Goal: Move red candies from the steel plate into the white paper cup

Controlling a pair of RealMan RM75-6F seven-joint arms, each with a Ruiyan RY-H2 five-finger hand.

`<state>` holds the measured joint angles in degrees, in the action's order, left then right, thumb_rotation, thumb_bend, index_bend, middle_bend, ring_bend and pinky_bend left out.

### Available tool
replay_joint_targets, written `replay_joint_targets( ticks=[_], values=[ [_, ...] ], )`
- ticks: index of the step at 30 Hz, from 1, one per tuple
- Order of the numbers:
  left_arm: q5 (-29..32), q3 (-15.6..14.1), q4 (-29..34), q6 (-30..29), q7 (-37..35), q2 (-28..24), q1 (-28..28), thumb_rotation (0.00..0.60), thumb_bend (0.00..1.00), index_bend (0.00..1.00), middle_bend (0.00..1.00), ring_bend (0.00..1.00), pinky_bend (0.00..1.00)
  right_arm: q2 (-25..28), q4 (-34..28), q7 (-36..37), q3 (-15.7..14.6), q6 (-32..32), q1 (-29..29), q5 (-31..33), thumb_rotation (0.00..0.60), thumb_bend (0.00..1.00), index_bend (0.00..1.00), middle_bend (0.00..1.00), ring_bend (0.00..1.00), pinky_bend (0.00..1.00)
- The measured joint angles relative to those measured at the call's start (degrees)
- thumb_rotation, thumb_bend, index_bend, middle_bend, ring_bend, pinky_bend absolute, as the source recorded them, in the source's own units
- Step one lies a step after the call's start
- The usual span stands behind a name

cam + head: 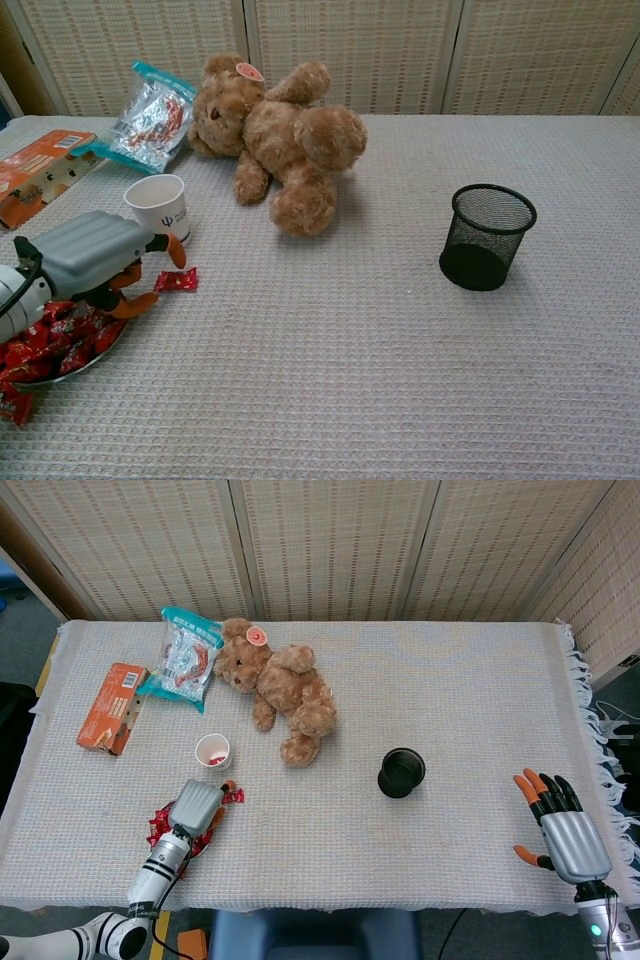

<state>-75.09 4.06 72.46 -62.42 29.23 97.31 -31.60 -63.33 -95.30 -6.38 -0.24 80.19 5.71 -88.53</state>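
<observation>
The steel plate [72, 367] lies near the table's front left, heaped with red candies [62, 335] [160, 827]. The white paper cup [213, 751] [158, 207] stands upright just beyond it, with a red candy showing inside in the head view. One loose red candy [176, 281] [233, 796] lies on the cloth between plate and cup. My left hand [198, 804] [95, 260] hovers low over the plate's right side, fingers apart and bent down, tips beside the loose candy and holding nothing. At the front right edge my right hand [560, 827] hovers with its fingers spread.
A brown teddy bear [282, 689] lies behind the cup. A black mesh pot [401, 772] stands mid-table. At the far left lie an orange box [110, 707] and a snack bag [184, 658]. Another red candy [10, 406] lies off the plate by the front edge.
</observation>
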Motion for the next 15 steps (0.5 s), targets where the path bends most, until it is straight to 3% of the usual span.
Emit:
replay_joint_targets(
  ticks=[15],
  values=[
    [-0.3,0.8,-5.0,-0.7,-0.7,2.7,-0.6,0.600,0.39,0.52,1.00,0.98,1.00,0.0,0.0,0.0,0.2,-0.1,0.0,0.4,0.600,0.01,0.00,0.00,0.00,0.00]
  ],
)
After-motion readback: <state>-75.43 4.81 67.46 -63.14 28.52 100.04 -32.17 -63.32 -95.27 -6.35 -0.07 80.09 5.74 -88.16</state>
